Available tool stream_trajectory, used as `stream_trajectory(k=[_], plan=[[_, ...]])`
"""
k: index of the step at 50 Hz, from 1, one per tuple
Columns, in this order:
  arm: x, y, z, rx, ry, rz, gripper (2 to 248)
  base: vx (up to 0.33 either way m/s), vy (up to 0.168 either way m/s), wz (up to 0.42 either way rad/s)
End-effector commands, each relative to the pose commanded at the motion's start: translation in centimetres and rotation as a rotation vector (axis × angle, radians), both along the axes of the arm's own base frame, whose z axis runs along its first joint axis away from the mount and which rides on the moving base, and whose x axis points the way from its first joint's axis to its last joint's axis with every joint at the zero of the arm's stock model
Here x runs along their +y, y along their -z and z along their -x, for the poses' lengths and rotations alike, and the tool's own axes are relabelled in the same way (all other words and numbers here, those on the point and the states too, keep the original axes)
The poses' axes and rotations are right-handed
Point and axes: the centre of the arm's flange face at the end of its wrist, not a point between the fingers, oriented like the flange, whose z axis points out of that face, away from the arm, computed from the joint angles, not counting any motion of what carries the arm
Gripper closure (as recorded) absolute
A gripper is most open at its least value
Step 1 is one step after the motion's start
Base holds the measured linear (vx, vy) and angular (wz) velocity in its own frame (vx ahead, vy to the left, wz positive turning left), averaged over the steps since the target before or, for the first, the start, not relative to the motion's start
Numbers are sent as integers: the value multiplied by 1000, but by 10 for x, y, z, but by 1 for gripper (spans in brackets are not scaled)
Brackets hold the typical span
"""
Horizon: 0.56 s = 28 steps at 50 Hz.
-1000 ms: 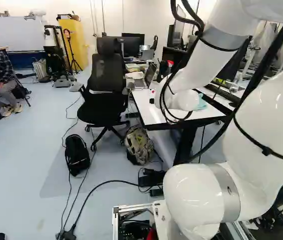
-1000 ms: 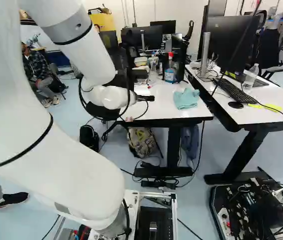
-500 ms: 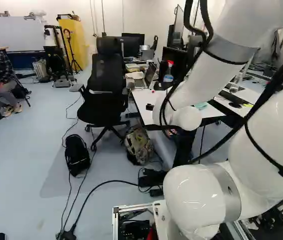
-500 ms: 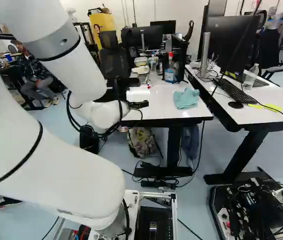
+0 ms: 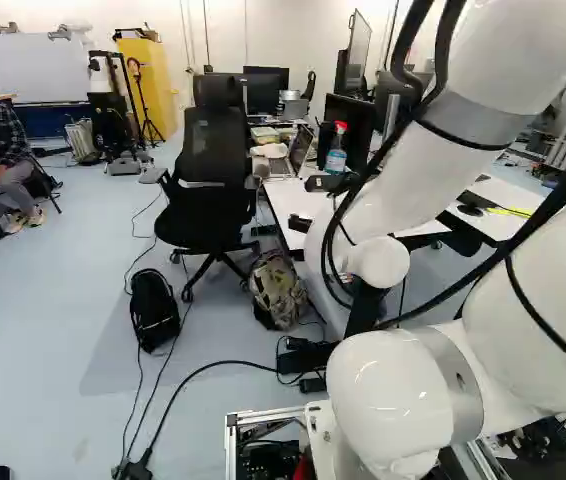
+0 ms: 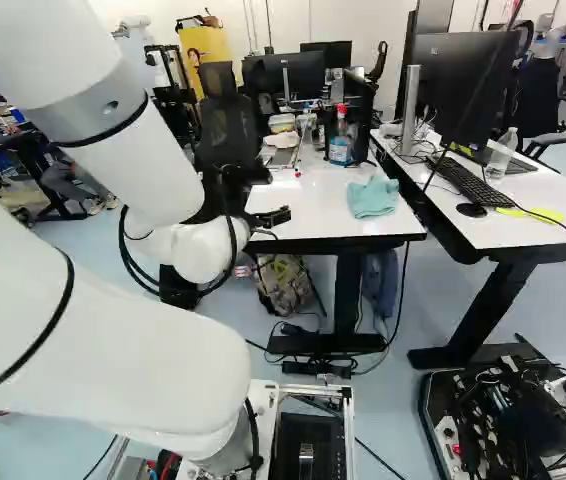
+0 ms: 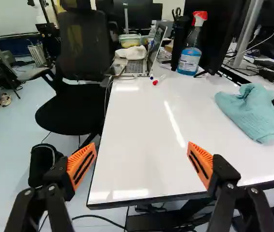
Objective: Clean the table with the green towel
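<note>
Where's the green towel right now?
In the right base view, the green towel lies bunched on the white table, near its right edge, closer to us than the spray bottle and left of the keyboard.

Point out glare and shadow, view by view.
Wrist view: a long glare streak on the white tabletop, more at its near edge. Left base view: small highlights on the arm's lowest joint; soft shadow on the floor around the black backpack.

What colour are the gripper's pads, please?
The pads are orange, seen best in the wrist view.
</note>
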Motion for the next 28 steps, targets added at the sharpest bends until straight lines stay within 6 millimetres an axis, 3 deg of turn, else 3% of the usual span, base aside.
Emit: stream_trajectory(k=[28], plan=[[2, 3, 8, -13, -8, 0, 3, 0, 0, 0]])
